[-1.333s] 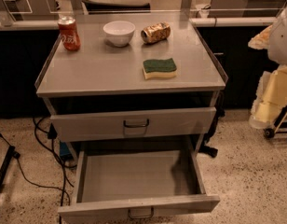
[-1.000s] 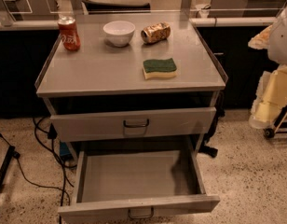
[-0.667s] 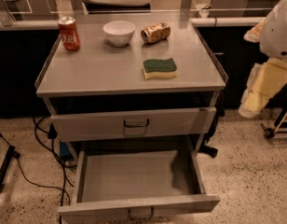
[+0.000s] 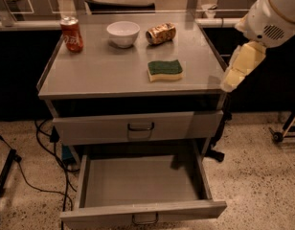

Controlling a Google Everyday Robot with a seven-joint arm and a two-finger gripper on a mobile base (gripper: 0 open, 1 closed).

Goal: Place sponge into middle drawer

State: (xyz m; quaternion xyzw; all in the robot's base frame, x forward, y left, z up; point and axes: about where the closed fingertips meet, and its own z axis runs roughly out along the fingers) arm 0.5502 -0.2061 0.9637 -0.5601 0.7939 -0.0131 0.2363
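Now, sponge (image 4: 164,70) lying left-right; gripper (image 4: 230,84) right of table (image 4: 90,67)

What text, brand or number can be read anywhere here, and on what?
Red can: white lettering, too blurred to read.
Lying can: label too blurred to read.
No text seen on the sponge, bowl, open drawer, or the hand beside the table's right edge.

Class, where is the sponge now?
The sponge lies on the cabinet top, right side, near the tipped can; the gripper hangs past the right edge.
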